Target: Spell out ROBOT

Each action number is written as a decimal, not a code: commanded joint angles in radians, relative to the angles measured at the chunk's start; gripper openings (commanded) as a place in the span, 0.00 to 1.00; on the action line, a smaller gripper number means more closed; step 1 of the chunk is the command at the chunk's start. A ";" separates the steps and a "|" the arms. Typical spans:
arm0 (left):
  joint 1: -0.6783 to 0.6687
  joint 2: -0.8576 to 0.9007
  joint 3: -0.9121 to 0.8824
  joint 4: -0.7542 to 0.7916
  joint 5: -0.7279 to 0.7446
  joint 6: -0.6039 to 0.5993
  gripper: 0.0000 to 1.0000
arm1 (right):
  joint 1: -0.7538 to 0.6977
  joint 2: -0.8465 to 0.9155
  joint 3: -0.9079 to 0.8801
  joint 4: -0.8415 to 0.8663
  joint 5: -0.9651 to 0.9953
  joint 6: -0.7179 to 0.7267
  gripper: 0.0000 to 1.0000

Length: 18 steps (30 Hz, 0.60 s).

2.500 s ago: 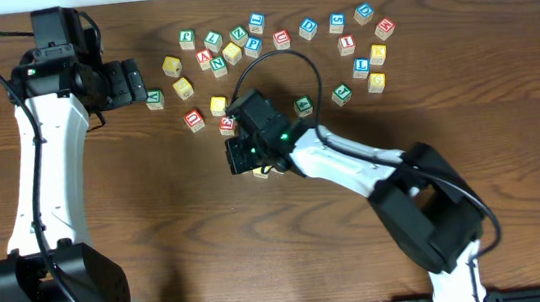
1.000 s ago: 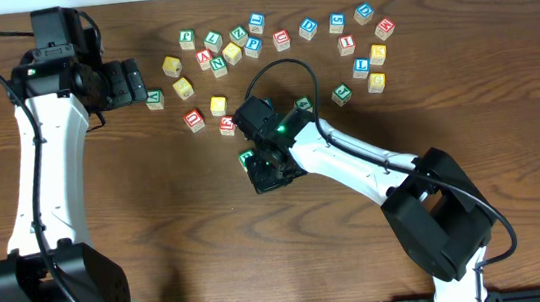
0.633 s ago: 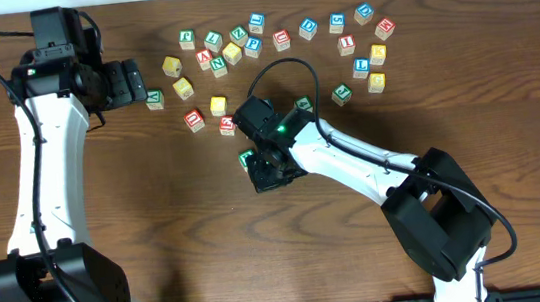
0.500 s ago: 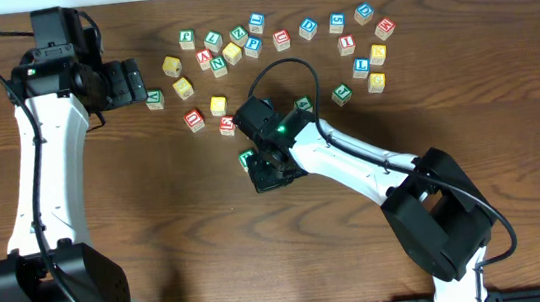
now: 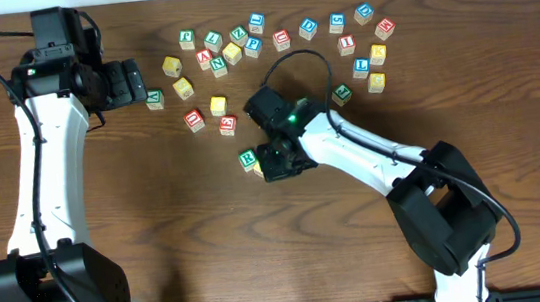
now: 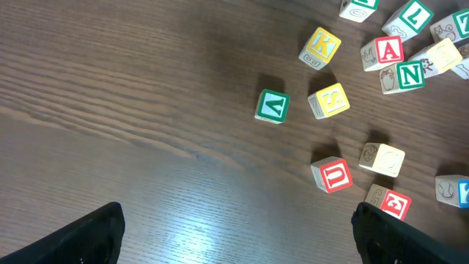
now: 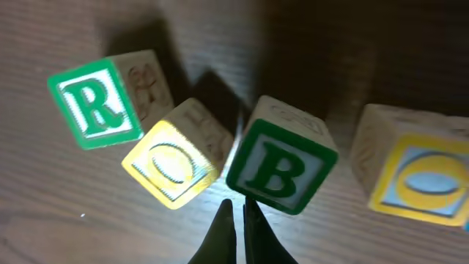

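The overhead view was bright and evenly lit, with only soft shadows on the table (image 5: 158,233). Just ahead of the left gripper (image 6: 242,235) a pale glare lay on the wood. Beyond the right gripper (image 7: 238,224) the blocks (image 7: 282,165) looked dim and slightly blurred, perhaps from closeness, with deep shadow behind them.

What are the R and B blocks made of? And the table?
R block and B block: probably pale wood, their bare sides showing faint grain; green borders look painted or printed. The table: dark brown wood or wood-look laminate, streaky grain, slight sheen.
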 commanded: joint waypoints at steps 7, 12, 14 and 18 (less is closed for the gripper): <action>0.002 -0.002 0.015 -0.002 -0.013 0.014 0.98 | -0.017 0.005 -0.006 -0.003 0.033 -0.008 0.01; 0.001 -0.002 0.015 -0.002 -0.013 0.014 0.98 | -0.031 0.005 -0.006 -0.008 0.032 -0.019 0.01; 0.001 -0.002 0.015 -0.002 -0.013 0.014 0.97 | -0.036 0.005 -0.006 -0.009 0.032 -0.026 0.01; 0.001 -0.002 0.015 -0.002 -0.013 0.014 0.98 | -0.043 -0.014 0.003 -0.017 -0.015 -0.057 0.01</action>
